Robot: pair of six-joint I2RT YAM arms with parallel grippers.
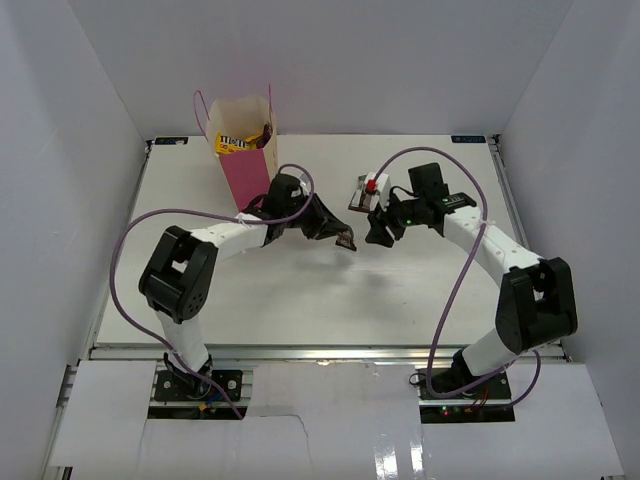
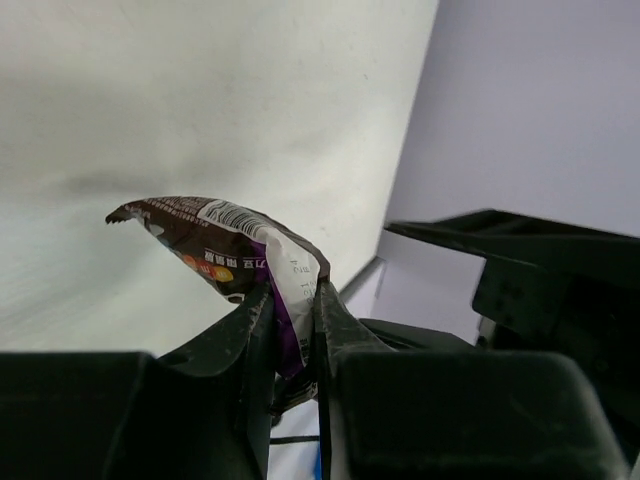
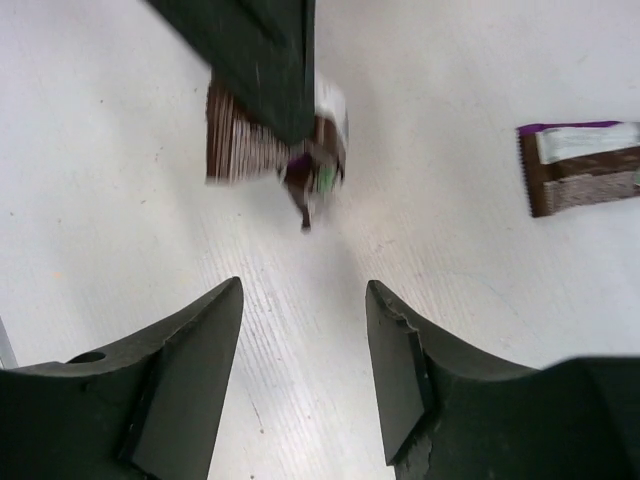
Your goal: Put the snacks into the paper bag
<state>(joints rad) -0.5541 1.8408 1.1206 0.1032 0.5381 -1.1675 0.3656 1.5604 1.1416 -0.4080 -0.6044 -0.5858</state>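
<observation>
The paper bag (image 1: 247,165) stands upright at the back left, pink side toward me, with yellow packets (image 1: 231,145) and a dark bar (image 1: 263,131) showing at its open top. My left gripper (image 1: 333,230) is shut on a dark brown snack bar (image 1: 346,241) and holds it above the table right of the bag; in the left wrist view the bar (image 2: 215,243) sticks out past the gripper (image 2: 295,292). My right gripper (image 1: 377,232) is open and empty (image 3: 305,325), facing that held bar (image 3: 270,145). Another brown-purple bar (image 3: 580,165) lies on the table (image 1: 358,197).
White walls enclose the table (image 1: 300,300) at the back and both sides. The two arms' purple cables loop over the table. The two grippers are close together near the table's middle.
</observation>
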